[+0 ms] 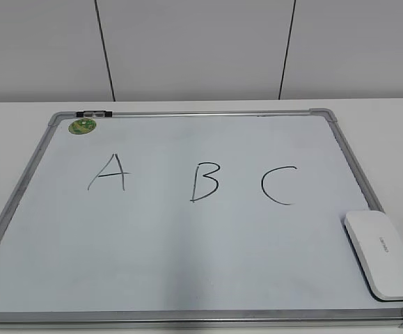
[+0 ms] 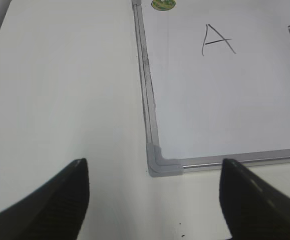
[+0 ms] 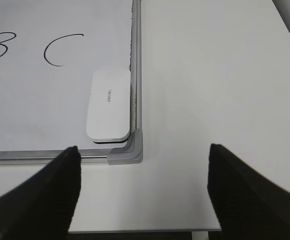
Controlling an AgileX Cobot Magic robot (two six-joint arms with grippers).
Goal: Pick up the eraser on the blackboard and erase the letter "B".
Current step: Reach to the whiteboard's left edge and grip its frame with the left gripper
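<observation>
The blackboard is a white dry-erase board with a grey frame, lying flat on the table. The letter "B" is drawn in black at its middle, between an "A" and a "C". The white eraser lies on the board's near right corner; it also shows in the right wrist view. My right gripper is open and empty, above bare table just in front of that corner. My left gripper is open and empty near the board's near left corner. Neither gripper shows in the exterior view.
A round green magnet sits at the board's far left corner. A pale wall with dark vertical seams stands behind the table. The table's near edge lies just under my right gripper. Bare white tabletop lies left of the board.
</observation>
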